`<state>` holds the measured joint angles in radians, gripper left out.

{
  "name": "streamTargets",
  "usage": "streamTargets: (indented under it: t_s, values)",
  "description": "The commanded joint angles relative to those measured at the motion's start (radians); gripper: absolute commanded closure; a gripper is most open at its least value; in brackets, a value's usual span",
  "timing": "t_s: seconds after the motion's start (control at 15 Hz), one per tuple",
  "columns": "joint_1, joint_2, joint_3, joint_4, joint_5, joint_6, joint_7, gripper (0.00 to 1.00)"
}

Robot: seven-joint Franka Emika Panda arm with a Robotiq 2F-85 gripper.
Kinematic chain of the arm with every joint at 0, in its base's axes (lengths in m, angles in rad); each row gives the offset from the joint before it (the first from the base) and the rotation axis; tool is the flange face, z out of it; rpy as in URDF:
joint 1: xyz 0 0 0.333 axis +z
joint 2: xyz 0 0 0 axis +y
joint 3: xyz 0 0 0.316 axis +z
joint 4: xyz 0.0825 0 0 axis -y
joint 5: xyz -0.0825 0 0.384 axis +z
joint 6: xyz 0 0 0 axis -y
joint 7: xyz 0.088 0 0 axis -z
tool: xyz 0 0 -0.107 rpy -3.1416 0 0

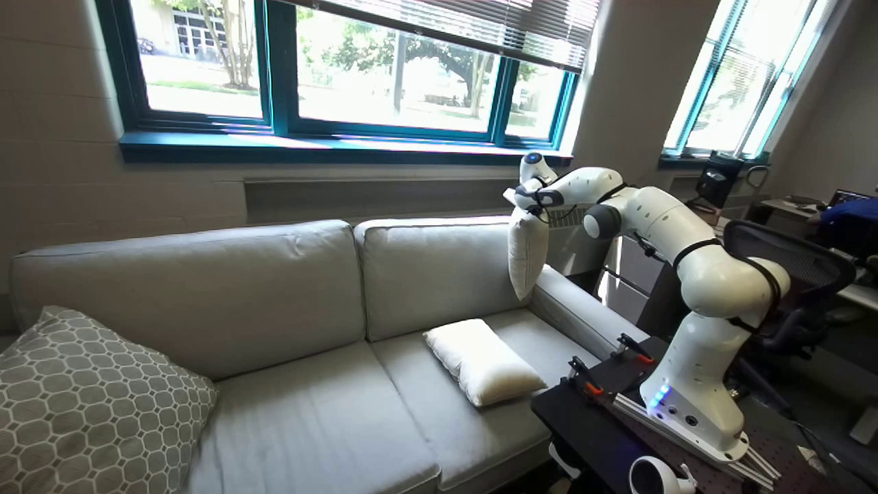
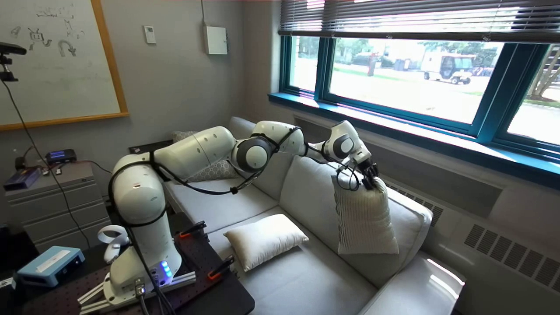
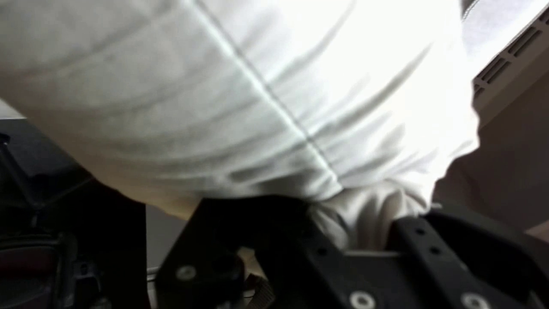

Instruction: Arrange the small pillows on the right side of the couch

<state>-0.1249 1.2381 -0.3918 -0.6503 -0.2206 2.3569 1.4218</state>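
The couch (image 1: 309,418) is light grey, with two seat cushions and two back cushions; it also shows in an exterior view (image 2: 315,280). One small cream-white pillow (image 1: 483,360) lies flat on the right seat cushion; it shows there too (image 2: 267,240). My gripper (image 2: 371,178) is shut on the top edge of the second small pillow (image 2: 365,218), which hangs upright before the back cushion near the armrest, also seen in an exterior view (image 1: 528,254). In the wrist view that pillow (image 3: 240,107) bunches between the fingers (image 3: 360,219). I cannot tell whether it touches the couch.
A larger grey-white patterned pillow (image 1: 103,405) leans at the couch's far end from my arm. The armrest (image 1: 583,309) is beside the held pillow. A window sill (image 2: 393,127) and a wall vent (image 2: 512,253) are behind the couch. Clamps (image 1: 583,376) stick up at the robot table's edge.
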Motion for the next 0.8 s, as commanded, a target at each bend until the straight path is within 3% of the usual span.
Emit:
streamTargets:
  t_s: [0.0,0.4,0.73]
  values:
    - [0.018,-0.012,-0.039,-0.131,-0.064,0.107,-0.039,0.94]
    - [0.080,-0.016,-0.078,-0.451,-0.131,0.232,0.026,0.95]
    - [0.182,-0.048,-0.151,-0.667,-0.143,0.346,0.129,0.94]
